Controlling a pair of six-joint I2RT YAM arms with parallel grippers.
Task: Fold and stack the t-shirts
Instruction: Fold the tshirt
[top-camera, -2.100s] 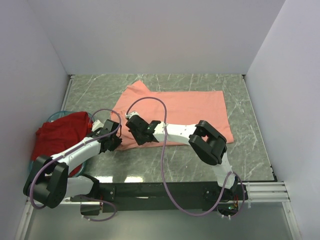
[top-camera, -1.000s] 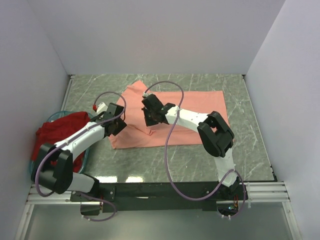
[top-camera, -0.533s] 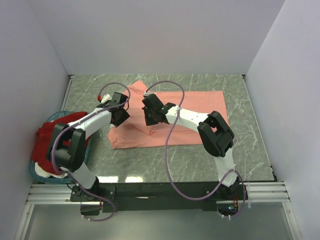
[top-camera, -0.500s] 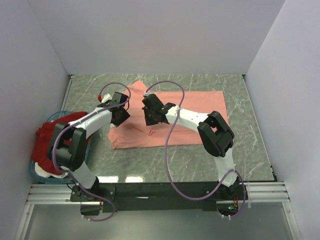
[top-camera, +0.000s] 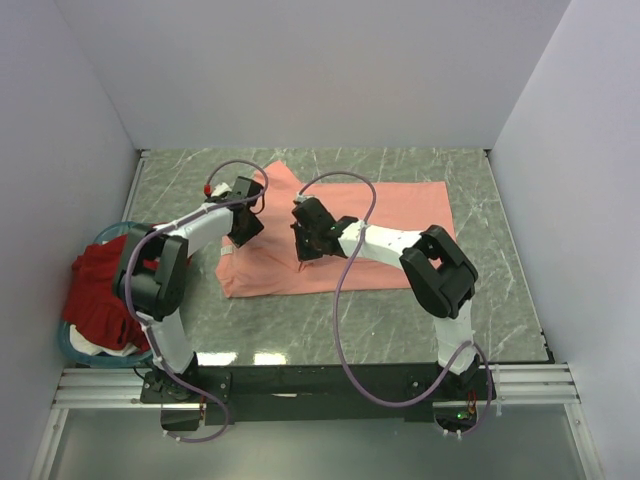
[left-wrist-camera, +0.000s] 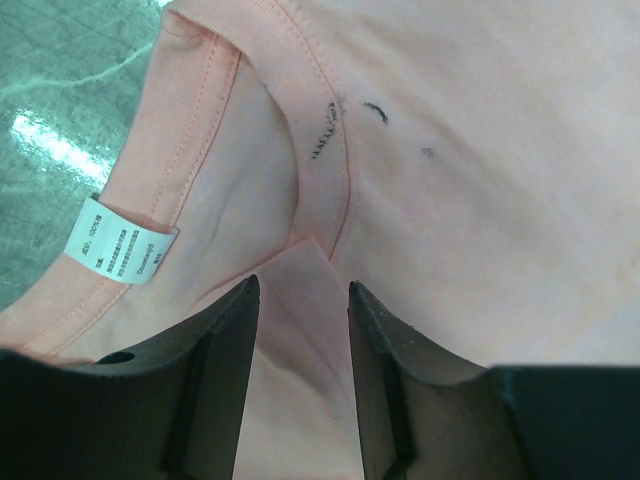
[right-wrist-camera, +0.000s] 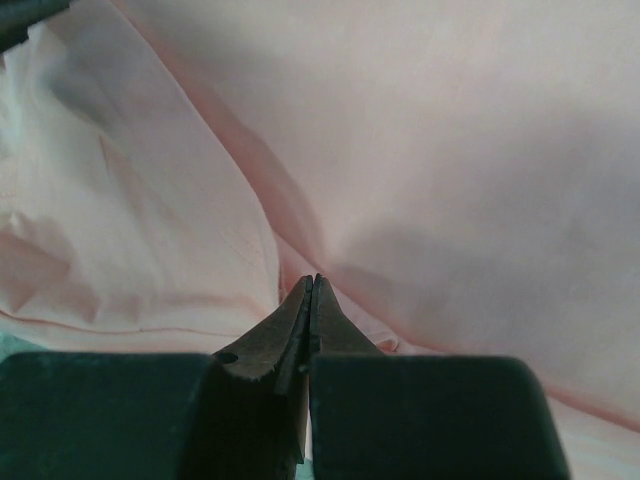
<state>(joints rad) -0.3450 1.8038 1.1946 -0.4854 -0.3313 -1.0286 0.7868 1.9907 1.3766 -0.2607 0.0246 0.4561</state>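
Observation:
The salmon-pink t-shirt (top-camera: 390, 215) lies spread on the table, its near left part folded over. My left gripper (top-camera: 245, 217) is open above its collar. In the left wrist view the fingers (left-wrist-camera: 225, 370) straddle a fold of pink cloth (left-wrist-camera: 480, 150) just below the neckband, beside a white label (left-wrist-camera: 120, 248). My right gripper (top-camera: 306, 241) is shut over the shirt's middle left. In the right wrist view a ridge of pink cloth (right-wrist-camera: 450, 130) runs to the closed tips (right-wrist-camera: 312, 282), which appear to pinch it. The dark red t-shirt (top-camera: 100, 285) lies crumpled in the basket at left.
The teal round basket (top-camera: 72, 345) stands at the table's left near edge, with something white under the red shirt. Grey walls close in the left, far and right sides. Purple cables loop over both arms above the shirt.
Both grippers went from the shirt's near left edge toward the far side, and that part now lies folded over. The left gripper then went on to the collar; the right one shifted slightly nearer.

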